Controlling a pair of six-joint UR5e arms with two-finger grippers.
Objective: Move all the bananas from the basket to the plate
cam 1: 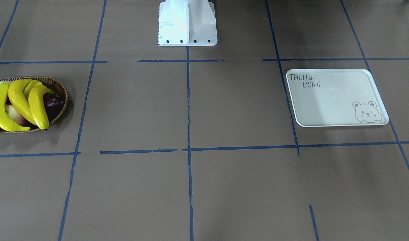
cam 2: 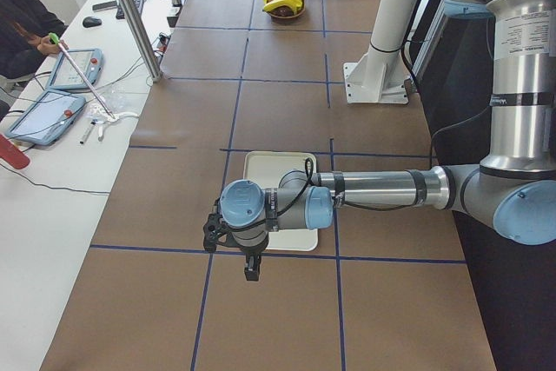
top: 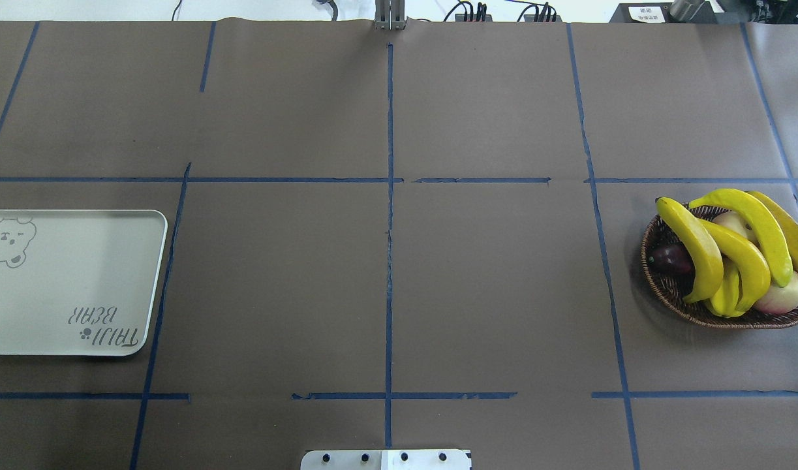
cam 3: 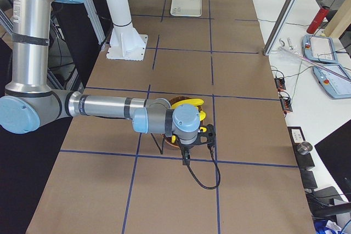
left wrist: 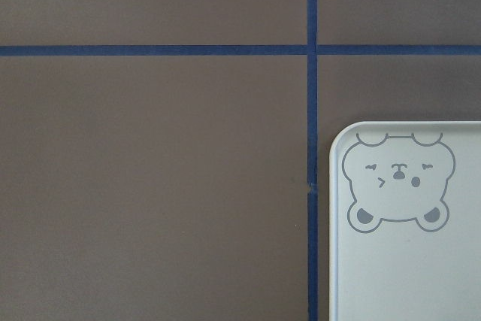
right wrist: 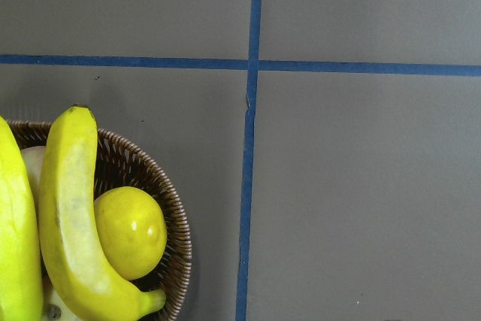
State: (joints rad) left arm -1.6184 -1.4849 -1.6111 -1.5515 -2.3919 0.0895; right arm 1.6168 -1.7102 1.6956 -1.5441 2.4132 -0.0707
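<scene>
Seeing four bananas (top: 695, 258) piled in the basket (top: 673, 297), well apart from the plate (top: 66, 287). Can't tell wide or narrow for left hand (cam 2: 251, 268) by the plate or right hand (cam 3: 186, 159) by the basket.

Below the right jaws, the basket (right wrist: 179, 223) and bananas (right wrist: 68, 208) run off the wrist view. The plate (left wrist: 406, 283) below the left jaws does likewise.

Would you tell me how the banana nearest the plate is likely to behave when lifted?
That banana looks glossy and smooth, so it may slip in a pinch. Its uniform, plastic-looking body suggests it is stiff and probably light. It rests on other fruit in the basket, so neighbours might shift.
</scene>
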